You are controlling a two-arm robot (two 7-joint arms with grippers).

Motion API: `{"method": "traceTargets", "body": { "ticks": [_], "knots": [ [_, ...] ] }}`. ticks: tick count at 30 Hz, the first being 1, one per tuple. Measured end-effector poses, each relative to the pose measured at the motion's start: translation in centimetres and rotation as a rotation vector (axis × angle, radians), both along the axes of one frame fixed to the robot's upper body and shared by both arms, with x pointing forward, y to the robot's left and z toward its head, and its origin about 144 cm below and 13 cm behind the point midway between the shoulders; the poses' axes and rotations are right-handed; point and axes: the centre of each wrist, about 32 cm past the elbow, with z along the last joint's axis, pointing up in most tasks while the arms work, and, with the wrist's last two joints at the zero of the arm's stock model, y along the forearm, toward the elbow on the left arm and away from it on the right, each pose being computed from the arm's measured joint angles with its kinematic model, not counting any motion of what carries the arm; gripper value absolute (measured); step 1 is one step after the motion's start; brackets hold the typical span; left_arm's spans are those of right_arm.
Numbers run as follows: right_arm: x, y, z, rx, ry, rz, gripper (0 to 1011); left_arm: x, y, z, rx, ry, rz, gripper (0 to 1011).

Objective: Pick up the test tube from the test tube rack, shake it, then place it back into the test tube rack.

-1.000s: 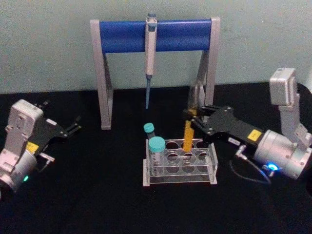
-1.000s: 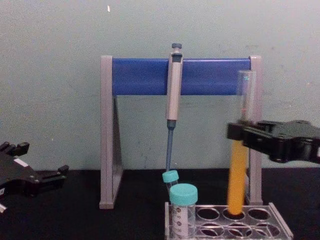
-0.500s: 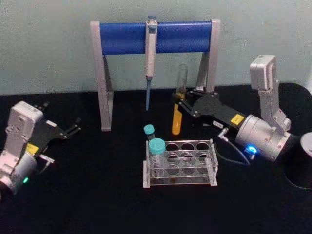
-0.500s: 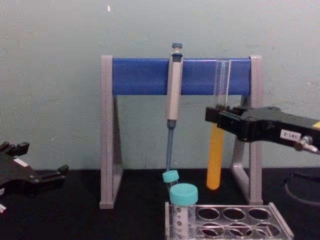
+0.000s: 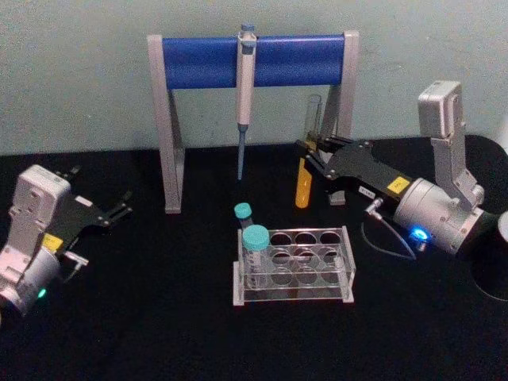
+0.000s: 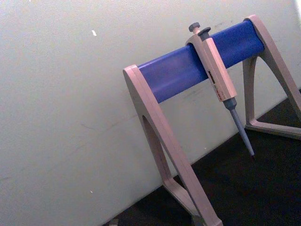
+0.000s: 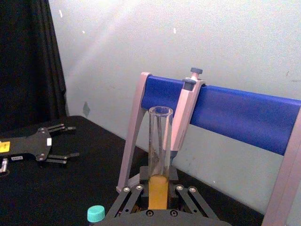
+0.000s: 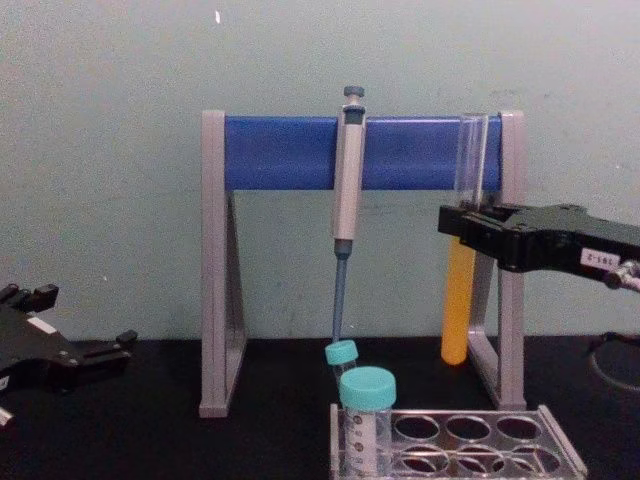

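Behind the test tube rack [image 5: 292, 297], toward the right leg of the pipette stand [image 5: 254, 60], the right gripper [image 5: 308, 156] holds the test tube [image 5: 302, 189] upright in the air, its jaws closed on the glass just above the liquid line. The tube is out of the rack: from the chest view its rounded bottom [image 8: 456, 352] hangs higher than the rack's top plate [image 8: 520, 452] and farther back. Orange-yellow liquid fills the lower half; the upper half is clear and the mouth is uncapped, as the right wrist view [image 7: 160, 141] shows. The rack sits on the black surface [image 5: 159, 317]. It is low and of clear plastic. At its left end stands a wide tube with a teal screw cap [image 5: 255, 252], and a smaller teal-capped tube [image 5: 243, 213] is just behind that one. The other holes look vacant. A pipette [image 5: 244, 79] hangs from the stand's blue crossbar, tip pointing down. The left gripper [image 5: 123, 203] is parked low at the left side of the surface, well apart from the rack, its jaws spread and holding nothing.
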Motion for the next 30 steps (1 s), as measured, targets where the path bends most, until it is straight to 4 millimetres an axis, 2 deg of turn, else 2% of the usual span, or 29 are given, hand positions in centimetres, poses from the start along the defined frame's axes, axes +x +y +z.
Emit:
{"method": "traceTargets", "body": {
  "ticks": [10,19,24,30],
  "knots": [
    [-0.7,-1.1,0.4,-0.023,-0.007,-0.03,220,0.0,0.0,0.0,0.0,0.0,0.0,1001],
    [-3.3,-2.3,0.7,-0.06,0.01,-0.034,221,0.0,0.0,0.0,0.0,0.0,0.0,1001],
    [-4.4,-1.6,0.7,-0.059,0.034,0.033,220,0.0,0.0,0.0,0.0,0.0,0.0,1001],
    [-4.1,-0.2,0.6,-0.046,0.049,0.11,220,0.0,0.0,0.0,0.0,0.0,0.0,1001]
  ]
}}
